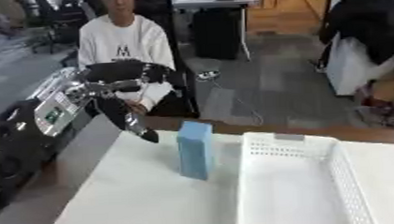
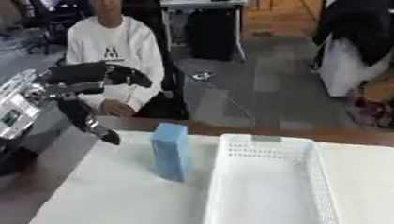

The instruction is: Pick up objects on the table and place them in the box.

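One blue box (image 1: 195, 150) stands upright on the white worktop (image 1: 129, 196), just left of the single white perforated basket (image 1: 295, 185), close to its left wall but apart from it. The one hand in view, the left hand (image 1: 122, 95), hangs above the worktop's far left corner, up and left of the blue box, fingers loosely spread and holding nothing.

Left hand (image 1: 122, 95) raised at left, fingers spread and relaxed, thumb pointing down, holding nothing.
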You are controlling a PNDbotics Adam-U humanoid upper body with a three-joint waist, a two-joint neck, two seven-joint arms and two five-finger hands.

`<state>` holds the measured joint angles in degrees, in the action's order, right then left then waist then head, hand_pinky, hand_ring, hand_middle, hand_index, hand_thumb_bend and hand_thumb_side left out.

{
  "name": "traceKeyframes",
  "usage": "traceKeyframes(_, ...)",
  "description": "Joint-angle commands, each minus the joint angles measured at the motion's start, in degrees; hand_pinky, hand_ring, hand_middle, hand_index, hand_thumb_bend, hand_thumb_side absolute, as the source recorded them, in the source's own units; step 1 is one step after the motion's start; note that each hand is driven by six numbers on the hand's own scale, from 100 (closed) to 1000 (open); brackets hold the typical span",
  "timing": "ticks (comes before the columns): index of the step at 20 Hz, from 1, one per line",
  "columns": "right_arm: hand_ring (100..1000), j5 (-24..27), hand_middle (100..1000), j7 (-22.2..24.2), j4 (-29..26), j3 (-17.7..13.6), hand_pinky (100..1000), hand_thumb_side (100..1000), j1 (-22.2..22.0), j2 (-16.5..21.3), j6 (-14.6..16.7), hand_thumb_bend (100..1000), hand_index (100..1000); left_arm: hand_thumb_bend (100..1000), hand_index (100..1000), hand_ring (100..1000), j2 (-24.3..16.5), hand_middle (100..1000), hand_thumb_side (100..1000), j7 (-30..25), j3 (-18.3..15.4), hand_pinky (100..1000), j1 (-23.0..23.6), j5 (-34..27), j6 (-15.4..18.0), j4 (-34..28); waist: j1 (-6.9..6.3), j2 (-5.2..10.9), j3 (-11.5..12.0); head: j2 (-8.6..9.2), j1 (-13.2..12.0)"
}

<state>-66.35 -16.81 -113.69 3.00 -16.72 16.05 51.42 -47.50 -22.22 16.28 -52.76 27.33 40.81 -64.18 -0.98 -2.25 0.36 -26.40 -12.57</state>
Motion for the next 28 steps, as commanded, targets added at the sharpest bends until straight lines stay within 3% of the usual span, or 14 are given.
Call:
traceKeyframes(1, 505, 0.7, 454, -0.1, -0.9, -0.2, 202, 829, 0.5, 1.4, 0.5, 100, 511, 767, 958, 825, 0.8, 895, 745, -2.3, -0.4, 772, -3.0, 5.5, 3.2, 4.5, -0.2, 0.69, -0.3, 0.61, -0.1)
traceKeyframes(12, 512, 2.2, 459, 1.2, -0.9, -0.1, 210, 835, 1.3, 2.5, 0.5, 100, 518, 752, 955, 829, 6.9, 894, 733, -4.9, -3.9, 774, -6.4, 18.6, 4.9, 18.9, -0.31, 0.65, -1.1, 0.74, -0.6)
traceKeyframes(18, 513, 3.3, 460, 2.4, -0.9, -0.1, 212, 838, 1.7, 2.6, 0.5, 100, 522, 764, 950, 831, 8.9, 899, 739, -7.9, -4.9, 770, -7.5, 22.2, 4.4, 22.8, -0.34, 0.6, -1.3, 0.83, -0.9)
traceKeyframes(28, 514, 4.8, 462, 3.5, -0.9, -0.2, 214, 838, 2.0, 3.1, 0.5, 100, 524, 756, 950, 822, 11.6, 891, 738, -7.4, -7.3, 757, -9.7, 26.6, 2.5, 27.1, -0.36, 0.63, -1.6, 1.1, -0.9)
